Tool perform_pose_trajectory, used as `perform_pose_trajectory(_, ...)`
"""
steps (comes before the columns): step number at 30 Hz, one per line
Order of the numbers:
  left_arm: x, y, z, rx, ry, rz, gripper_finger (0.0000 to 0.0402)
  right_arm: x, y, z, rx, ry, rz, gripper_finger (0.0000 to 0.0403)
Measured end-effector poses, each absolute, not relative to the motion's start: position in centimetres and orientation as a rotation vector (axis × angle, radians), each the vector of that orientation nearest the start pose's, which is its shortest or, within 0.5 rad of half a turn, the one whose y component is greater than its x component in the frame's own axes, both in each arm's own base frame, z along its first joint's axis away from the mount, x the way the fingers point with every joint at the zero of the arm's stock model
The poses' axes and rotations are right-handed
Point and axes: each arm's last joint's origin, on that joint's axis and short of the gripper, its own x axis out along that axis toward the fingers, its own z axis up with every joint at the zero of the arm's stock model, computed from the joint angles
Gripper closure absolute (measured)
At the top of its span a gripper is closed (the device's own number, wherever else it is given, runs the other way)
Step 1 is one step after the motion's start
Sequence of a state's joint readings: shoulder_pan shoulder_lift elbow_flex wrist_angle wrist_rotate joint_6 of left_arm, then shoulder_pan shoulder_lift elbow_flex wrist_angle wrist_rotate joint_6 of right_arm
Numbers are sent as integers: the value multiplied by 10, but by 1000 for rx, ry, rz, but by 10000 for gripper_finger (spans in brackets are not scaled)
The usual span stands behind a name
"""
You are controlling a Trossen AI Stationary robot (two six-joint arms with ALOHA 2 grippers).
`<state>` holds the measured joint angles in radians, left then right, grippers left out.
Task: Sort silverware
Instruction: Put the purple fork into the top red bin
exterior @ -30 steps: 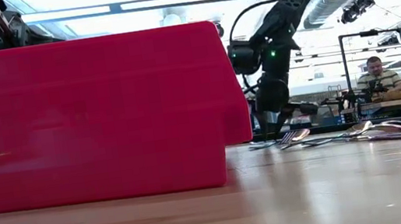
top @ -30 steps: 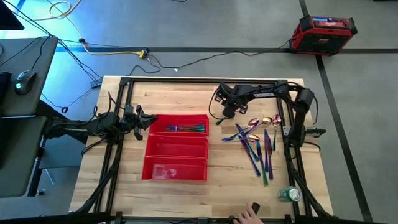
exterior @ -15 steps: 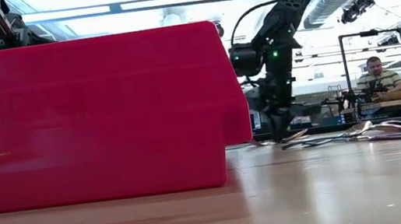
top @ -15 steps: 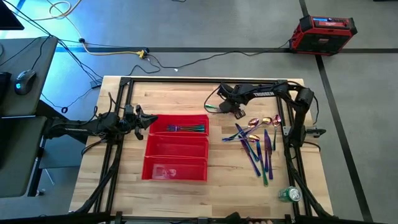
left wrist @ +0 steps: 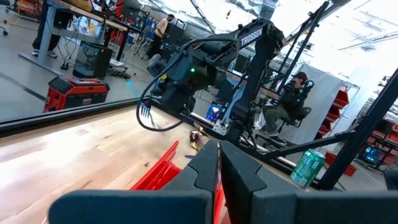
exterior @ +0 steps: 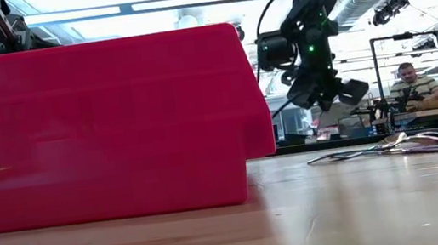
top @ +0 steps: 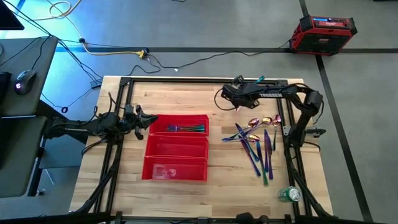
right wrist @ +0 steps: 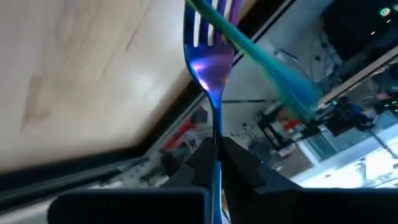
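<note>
In the high view, a green can (top: 288,194) sits at the lower right of the wooden surface (top: 180,99). Just above it lies the pile of silverware (top: 256,142). The red tray (top: 176,169) is in the middle, with a few forks (top: 186,129) in its top part. The left gripper (top: 146,120) waits at the tray's upper left corner, its fingers closed on nothing. Near the top, the right gripper (top: 229,93) is up off the surface, its fingers pinched tight on a purple fork (right wrist: 210,62).
</note>
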<state>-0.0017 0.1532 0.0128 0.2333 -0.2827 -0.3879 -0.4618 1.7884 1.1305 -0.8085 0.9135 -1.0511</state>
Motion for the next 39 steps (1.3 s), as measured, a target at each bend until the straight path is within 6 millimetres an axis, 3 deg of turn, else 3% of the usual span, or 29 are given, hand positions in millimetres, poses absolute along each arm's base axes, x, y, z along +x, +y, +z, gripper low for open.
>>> perform_pose_trajectory(8,105,8,178,-401,-147,254,401,270,-157,173,-1055,2034,-64,403)
perform_pose_trajectory(12,105,8,178,-401,-147,254,401,267,-163,176,-1101,2106,-199,403)
perform_pose_trajectory(15,105,8,178,-401,-146,253,401,263,-173,178,-1056,2107,-404,403)
perform_pose_trajectory(19,105,8,178,-401,-146,253,401,267,-183,191,-723,1898,-594,403)
perform_pose_trajectory(25,105,8,178,-401,-147,254,401,302,-182,235,-69,1348,-442,403)
perform_pose_trajectory(28,105,8,178,-401,-148,257,401,331,-164,266,82,1096,-322,403)
perform_pose_trajectory(33,105,8,178,-401,-150,259,401,381,-105,314,59,809,-142,403)
perform_pose_trajectory(36,105,8,178,-401,-150,259,401,407,-74,321,86,760,-87,403)
perform_pose_trajectory(39,105,8,178,-401,-151,259,401,428,-54,313,86,792,-45,403)
